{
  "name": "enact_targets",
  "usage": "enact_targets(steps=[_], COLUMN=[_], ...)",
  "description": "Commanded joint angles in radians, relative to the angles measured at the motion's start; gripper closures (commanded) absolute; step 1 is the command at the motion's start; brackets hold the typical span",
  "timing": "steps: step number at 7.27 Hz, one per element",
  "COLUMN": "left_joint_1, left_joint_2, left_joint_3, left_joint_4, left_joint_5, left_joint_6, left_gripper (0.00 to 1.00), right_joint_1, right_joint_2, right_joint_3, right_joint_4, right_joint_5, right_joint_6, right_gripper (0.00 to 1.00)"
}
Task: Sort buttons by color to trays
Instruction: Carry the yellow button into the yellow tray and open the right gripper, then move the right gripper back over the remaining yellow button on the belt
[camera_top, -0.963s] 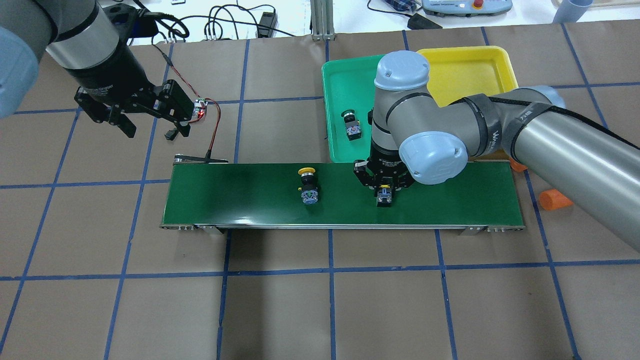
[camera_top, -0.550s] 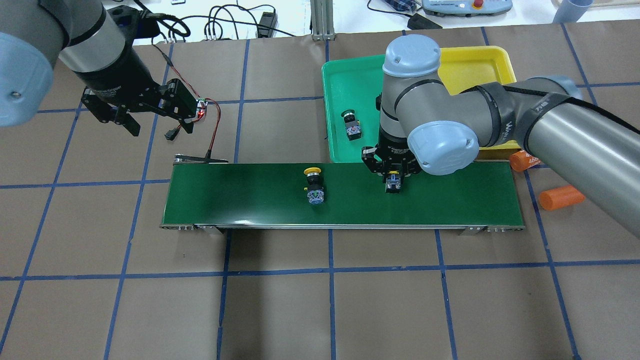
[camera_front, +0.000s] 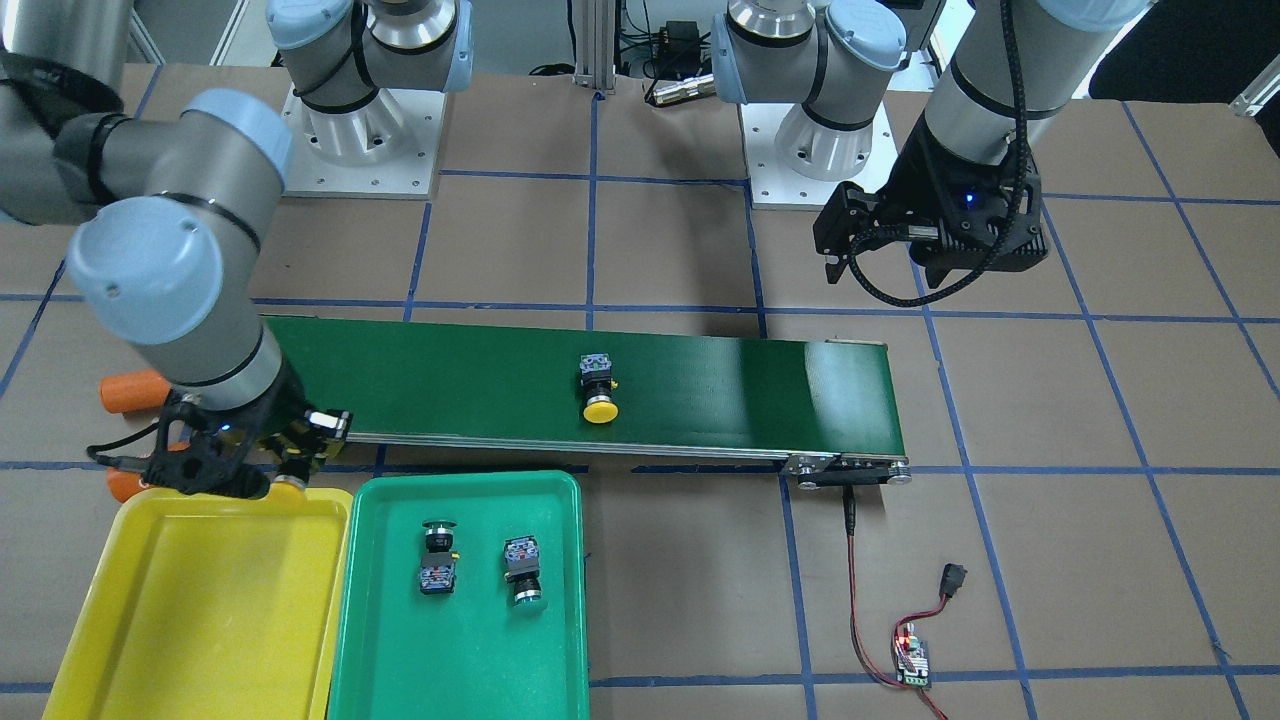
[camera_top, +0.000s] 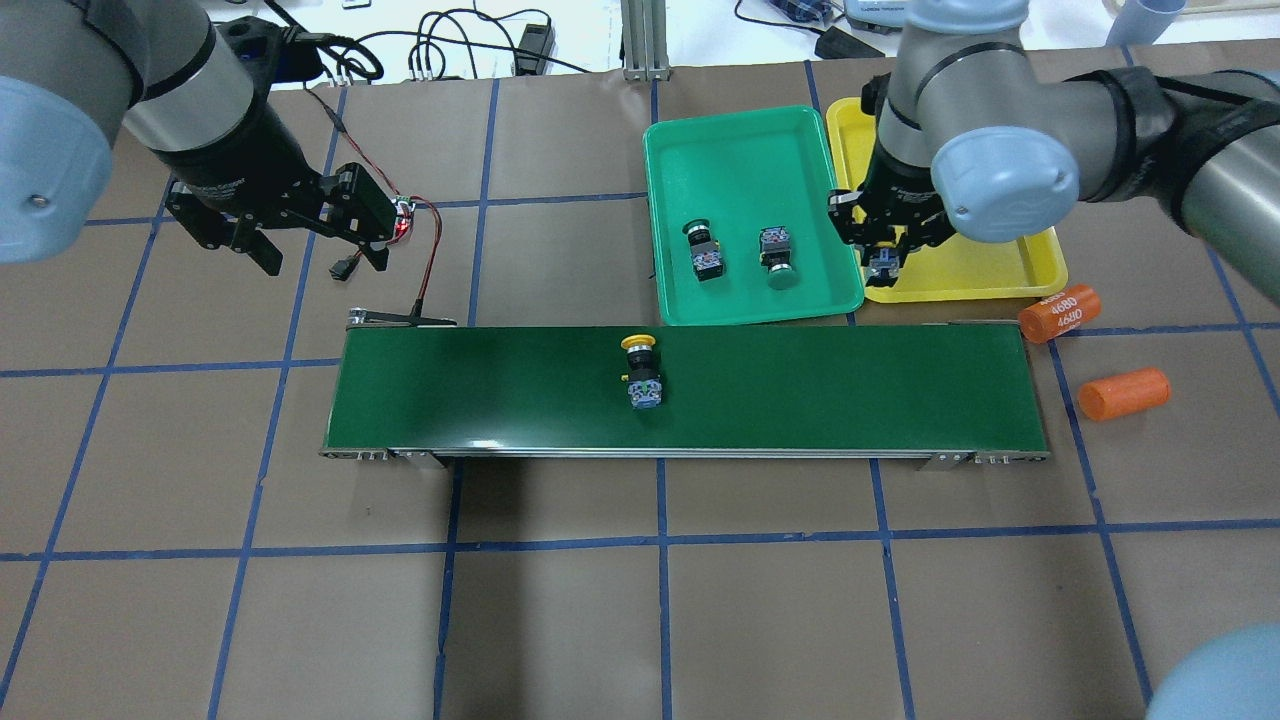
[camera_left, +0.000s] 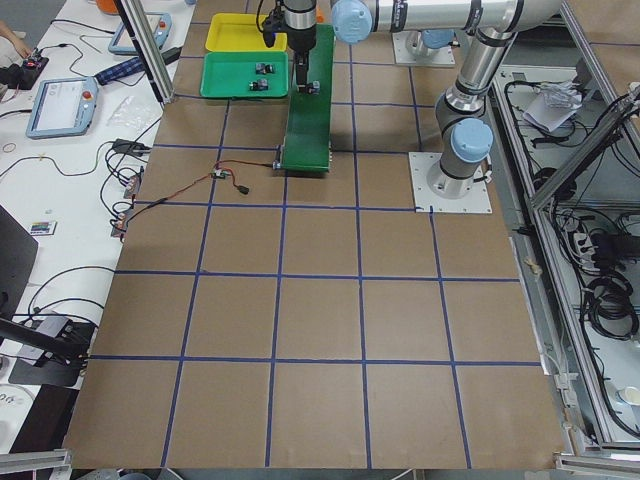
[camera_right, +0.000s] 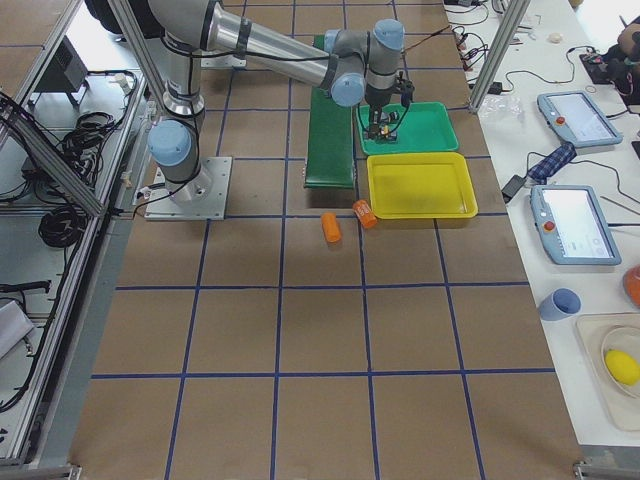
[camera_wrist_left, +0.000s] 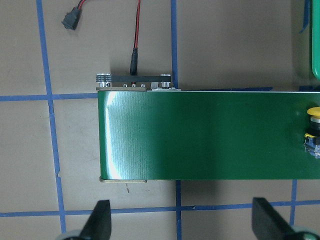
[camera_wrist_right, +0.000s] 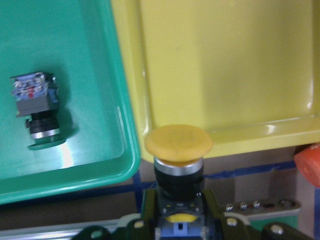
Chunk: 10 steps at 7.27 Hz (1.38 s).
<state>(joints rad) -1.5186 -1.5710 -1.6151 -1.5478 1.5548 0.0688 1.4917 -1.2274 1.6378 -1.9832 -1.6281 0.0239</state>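
Note:
My right gripper (camera_top: 884, 262) is shut on a yellow-capped button (camera_wrist_right: 178, 150), held over the yellow tray's (camera_top: 960, 275) rim nearest the belt, close to the green tray (camera_top: 740, 150). In the front view the held yellow button (camera_front: 288, 487) hangs at the yellow tray's (camera_front: 200, 600) far edge. Two green-capped buttons (camera_top: 703, 250) (camera_top: 775, 255) lie inside the green tray. Another yellow-capped button (camera_top: 642, 372) lies on the dark-green belt (camera_top: 480, 390). My left gripper (camera_top: 312, 252) hovers open and empty beyond the belt's left end.
Two orange cylinders (camera_top: 1060, 312) (camera_top: 1125, 393) lie by the belt's right end. A small circuit board (camera_top: 400, 215) with red and black wires sits near the left gripper, wired to the belt's left end. Brown table with blue grid lines surrounds everything.
My right gripper lifted the yellow button off the belt and carried it away to the yellow tray's edge. The other yellow button drifted right along the belt. The left arm barely moved.

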Motion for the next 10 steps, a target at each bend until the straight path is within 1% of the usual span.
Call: enact_targets(steps=[1, 2, 3, 4, 5, 6, 7, 8, 9, 10], left_joint_1=[0.000, 0.000, 0.000, 0.000, 0.000, 0.000, 0.000, 0.000, 0.000, 0.000], left_joint_2=[-0.001, -0.001, 0.009, -0.003, -0.003, 0.002, 0.012, 0.015, 0.009, 0.011], left_joint_3=[-0.006, -0.006, -0.008, -0.006, -0.008, -0.006, -0.005, -0.005, -0.006, -0.006], left_joint_4=[0.000, 0.002, 0.000, 0.002, 0.002, 0.002, 0.002, 0.000, 0.000, 0.000], left_joint_5=[0.004, 0.008, 0.008, 0.010, 0.008, 0.008, 0.008, 0.008, 0.008, 0.008], left_joint_6=[0.000, 0.000, 0.000, 0.000, 0.000, 0.000, 0.000, 0.000, 0.000, 0.000], left_gripper=[0.00, 0.00, 0.00, 0.00, 0.00, 0.00, 0.00, 0.00, 0.00, 0.00], right_joint_1=[-0.109, -0.113, -0.113, -0.126, -0.148, -0.143, -0.142, -0.142, -0.140, -0.119], right_joint_2=[0.093, 0.129, 0.155, 0.169, 0.174, 0.164, 0.137, 0.093, 0.027, -0.051], right_joint_3=[-0.016, -0.016, -0.016, -0.016, -0.010, -0.003, -0.003, -0.003, 0.000, 0.013], right_joint_4=[-0.110, -0.130, -0.164, -0.177, -0.187, -0.183, -0.158, -0.099, -0.030, 0.078], right_joint_5=[-0.035, -0.042, -0.050, -0.091, -0.082, -0.082, -0.078, -0.017, 0.011, 0.036], right_joint_6=[-0.129, -0.149, -0.154, -0.163, -0.170, -0.168, -0.167, -0.165, -0.165, -0.167], right_gripper=[1.00, 1.00, 0.92, 0.70, 0.10, 0.00, 0.00, 0.00, 0.00, 0.00])
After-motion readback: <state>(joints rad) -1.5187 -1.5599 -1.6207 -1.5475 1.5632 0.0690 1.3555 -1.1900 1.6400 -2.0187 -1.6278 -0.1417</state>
